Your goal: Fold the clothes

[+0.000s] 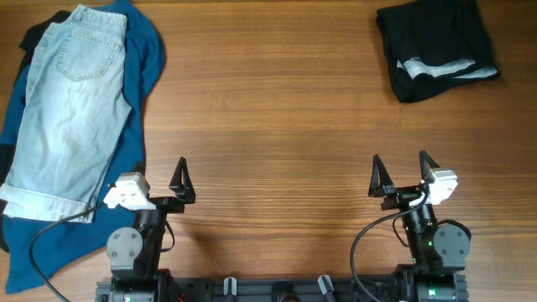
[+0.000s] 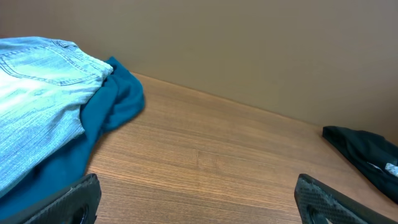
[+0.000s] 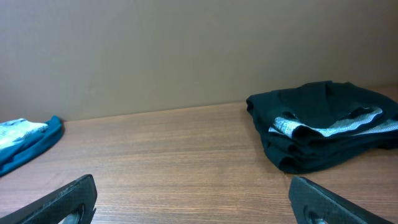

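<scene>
Nearest, both arms sit at the front edge of the tabletop. The left hand is spread wide and holds nothing; the right hand is the same, wide and empty. Each wrist view shows only bare wood between its own fingertips. Neither hand touches any cloth.

Just left of the left arm lies the near end of the pile. The turned-up cuff of the denim shorts is closest, resting on the deep-blue shirt. A black cable from the arm crosses the shirt's hem.

Further out, the shorts run away from the robot, pocket side up, with one back pocket showing. They look doubled leg over leg, though that is a guess from the outline. The shirt beneath is spread and rumpled, not folded. A black garment peeks out at the pile's far left corner.

Far right, well apart from the pile, sits a second black piece, bunched into a compact stack with a pale patterned band showing.

Progress, judged: the black stack may count as done. The shorts need at most a crosswise fold. The shirt and the hidden black piece are not yet started.
</scene>
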